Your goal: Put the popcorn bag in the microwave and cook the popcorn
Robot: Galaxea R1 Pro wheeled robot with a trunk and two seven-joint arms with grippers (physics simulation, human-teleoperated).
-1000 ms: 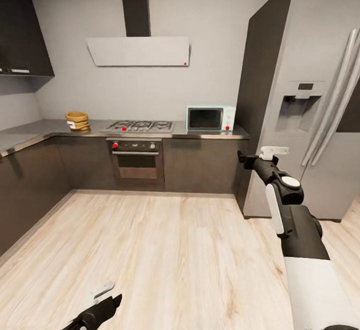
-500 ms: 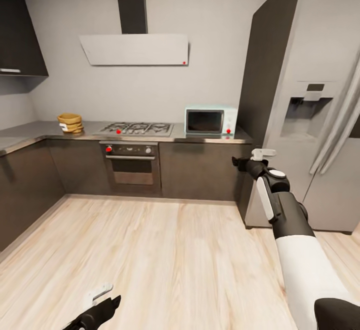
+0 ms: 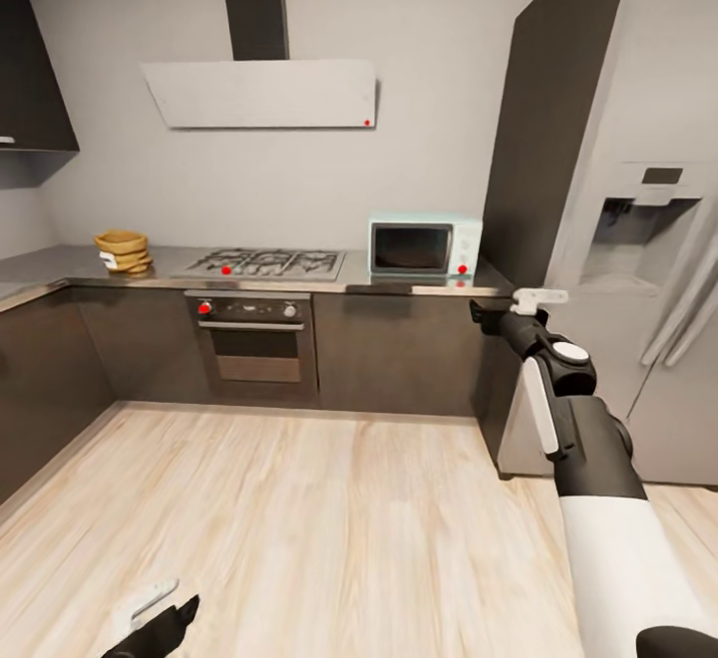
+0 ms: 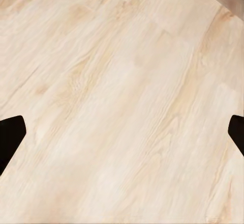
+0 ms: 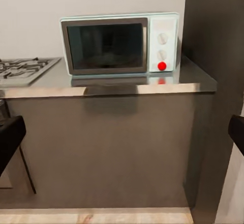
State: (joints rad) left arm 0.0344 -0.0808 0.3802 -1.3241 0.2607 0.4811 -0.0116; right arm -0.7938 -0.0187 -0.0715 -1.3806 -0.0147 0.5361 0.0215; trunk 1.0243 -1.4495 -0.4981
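Observation:
The tan popcorn bag (image 3: pixel 122 250) sits on the grey countertop (image 3: pixel 60 264) at the far left, beside the wall. The mint-blue microwave (image 3: pixel 424 246) stands door shut at the countertop's right end, next to the fridge. My right gripper (image 3: pixel 482 315) is held out at counter height, a little below and right of the microwave, open and empty. In the right wrist view the microwave (image 5: pixel 119 43) faces me, with a dark finger (image 5: pixel 10 138) at each side edge. My left gripper (image 3: pixel 168 613) hangs low over the wood floor (image 4: pixel 122 102), open and empty.
A gas hob (image 3: pixel 266 262) and a black oven (image 3: pixel 249 337) lie between bag and microwave, under a pale hood (image 3: pixel 261 93). The steel fridge (image 3: pixel 638 269) and its dark side panel (image 3: pixel 543 140) stand close on my right. Dark cabinets (image 3: pixel 40 379) line the left.
The whole view has shifted: counter and fridge look nearer, so the camera has moved. My left gripper sits lower in the picture. The right arm keeps its raised pose.

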